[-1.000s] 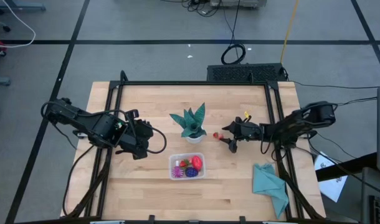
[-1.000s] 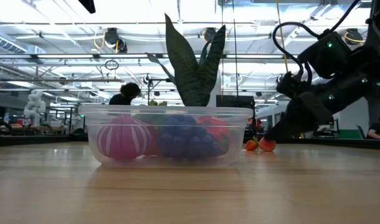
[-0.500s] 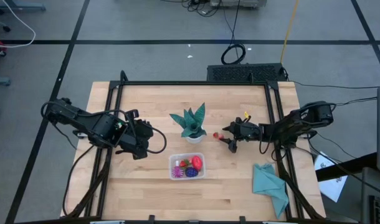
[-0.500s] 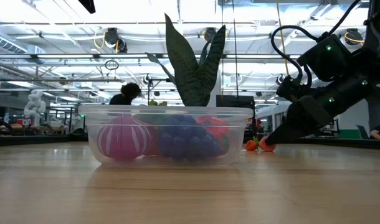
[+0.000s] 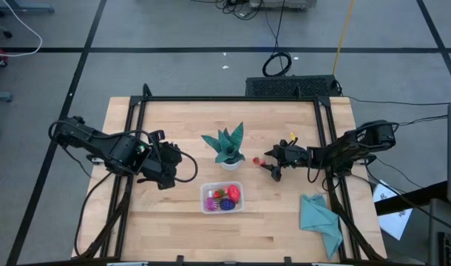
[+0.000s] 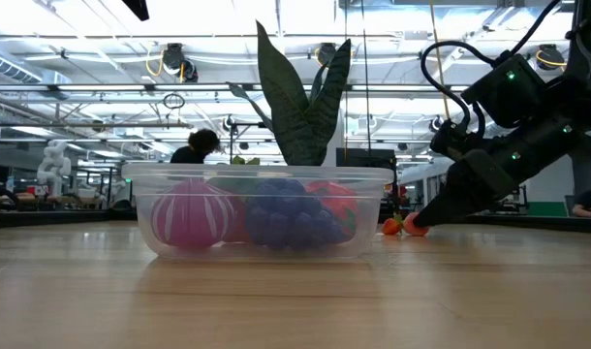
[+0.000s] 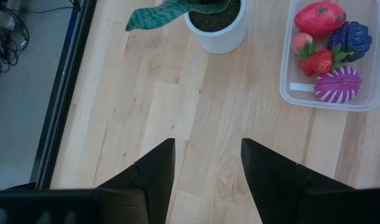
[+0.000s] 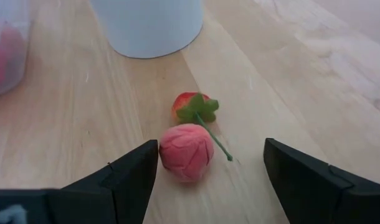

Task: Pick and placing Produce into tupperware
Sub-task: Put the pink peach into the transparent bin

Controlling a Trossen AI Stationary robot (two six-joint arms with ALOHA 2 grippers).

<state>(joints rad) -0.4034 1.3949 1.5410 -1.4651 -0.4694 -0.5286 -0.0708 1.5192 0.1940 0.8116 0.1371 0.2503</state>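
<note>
Right arm's dipped slightly: right gripper fingers spread around a pink fruit and strawberry beside the pot. Center on one before squeezing. Left gripper waits empty, fingers parted; tupperware sits mid-tabletop.

Clear tupperware holds a red strawberry, a purple striped ball, a dark blue berry; white pot; pale wood tabletop.

The high view looks straight down on the whole worktop. The low view sits at worktop level, close to the tupperware, facing the room behind. Each wrist view looks down past its own fingers; the left wrist and high views share the white pot.
</note>
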